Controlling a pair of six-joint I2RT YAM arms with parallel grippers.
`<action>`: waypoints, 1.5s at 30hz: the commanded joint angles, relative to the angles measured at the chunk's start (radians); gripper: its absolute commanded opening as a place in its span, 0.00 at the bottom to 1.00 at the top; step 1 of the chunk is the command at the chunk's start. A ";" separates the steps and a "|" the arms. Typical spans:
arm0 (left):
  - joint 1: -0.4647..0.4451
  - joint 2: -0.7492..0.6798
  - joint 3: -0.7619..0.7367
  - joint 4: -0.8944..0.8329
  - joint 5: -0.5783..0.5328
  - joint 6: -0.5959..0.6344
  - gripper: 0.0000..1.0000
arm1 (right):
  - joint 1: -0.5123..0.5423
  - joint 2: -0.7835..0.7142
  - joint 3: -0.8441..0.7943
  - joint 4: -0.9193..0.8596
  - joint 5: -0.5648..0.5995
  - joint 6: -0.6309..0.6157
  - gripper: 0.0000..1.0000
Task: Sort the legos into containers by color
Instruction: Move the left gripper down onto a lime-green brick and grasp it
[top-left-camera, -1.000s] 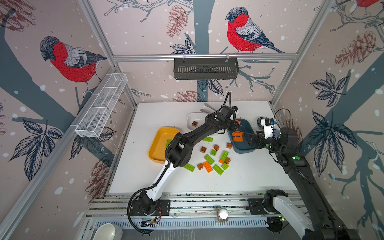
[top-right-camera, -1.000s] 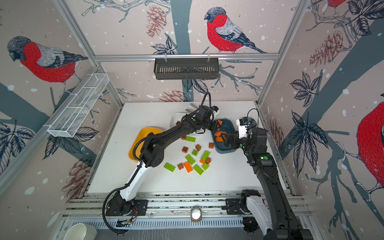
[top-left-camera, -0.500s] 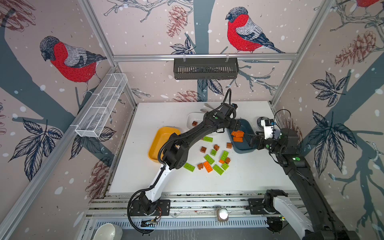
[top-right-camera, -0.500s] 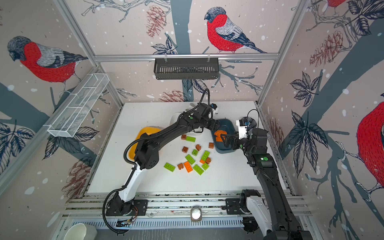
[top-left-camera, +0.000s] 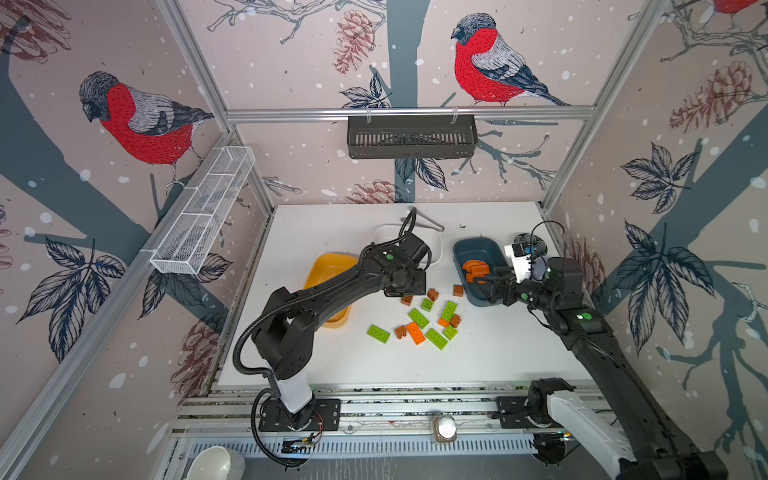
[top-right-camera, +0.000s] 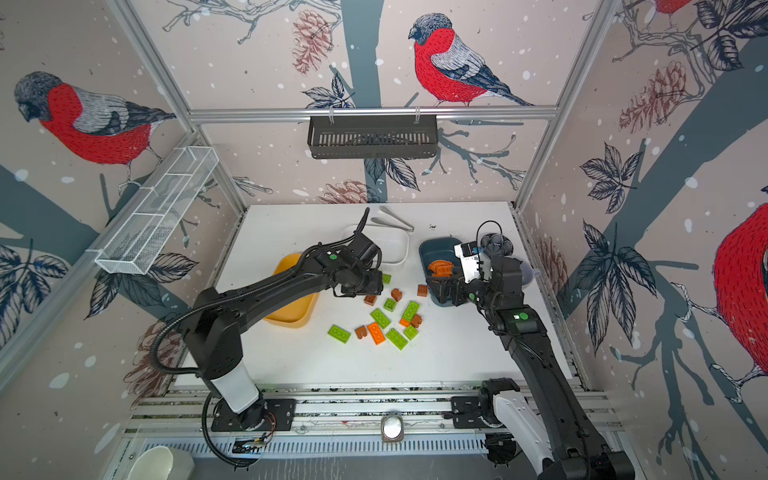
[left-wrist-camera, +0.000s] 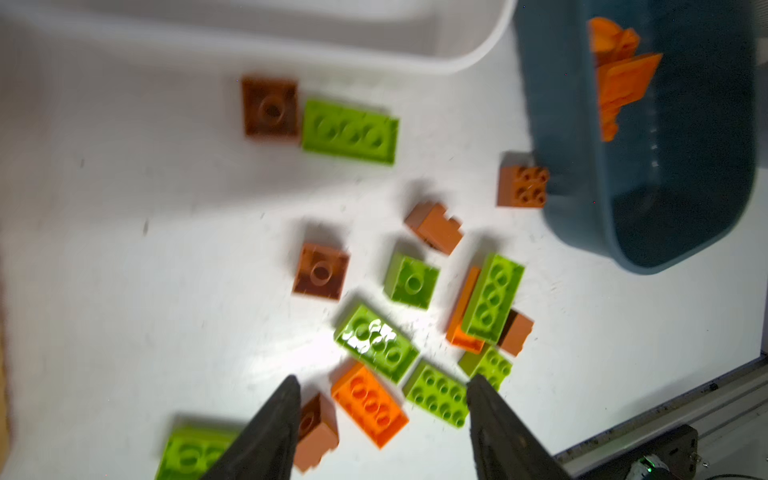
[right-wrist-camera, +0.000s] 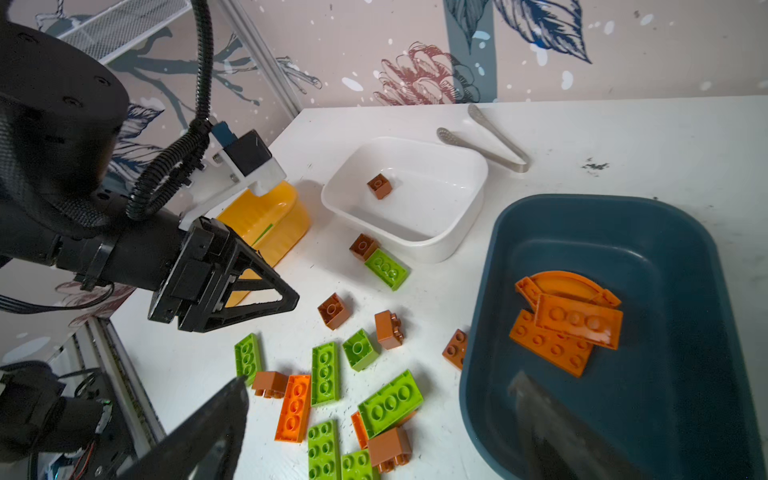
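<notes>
Green, orange and brown legos (top-left-camera: 428, 320) lie scattered mid-table, also in the left wrist view as legos (left-wrist-camera: 411, 282). The white container (right-wrist-camera: 469, 199) holds one brown cube (right-wrist-camera: 379, 186). The teal container (right-wrist-camera: 623, 232) holds orange plates (right-wrist-camera: 565, 328). The yellow container (top-left-camera: 328, 266) stands to the left. My left gripper (top-left-camera: 405, 286) hovers open above the pile's back edge, nothing between its fingers; in its own view the left gripper (left-wrist-camera: 382, 382) frames an orange brick below. My right gripper (right-wrist-camera: 378, 390) is wide open and empty above the teal container.
Metal tongs (top-left-camera: 424, 220) lie behind the white container. A black wire basket (top-left-camera: 411, 141) hangs on the back wall and a white mesh shelf (top-left-camera: 203, 212) on the left wall. A small dark dish (top-left-camera: 530, 243) sits at the back right, by the right wrist.
My left gripper has opened and drawn back from over the teal container toward the front, now over the pile. The right arm has moved a little to the left.
</notes>
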 joint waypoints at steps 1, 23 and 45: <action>-0.002 -0.080 -0.103 0.012 -0.020 -0.255 0.66 | 0.044 0.012 0.001 0.025 -0.014 -0.016 0.99; -0.004 -0.089 -0.363 -0.045 -0.093 -0.818 0.72 | 0.171 0.032 -0.047 0.056 -0.006 -0.017 0.99; -0.009 -0.046 -0.403 0.023 -0.077 -0.787 0.35 | 0.170 0.059 -0.056 0.072 0.003 -0.012 1.00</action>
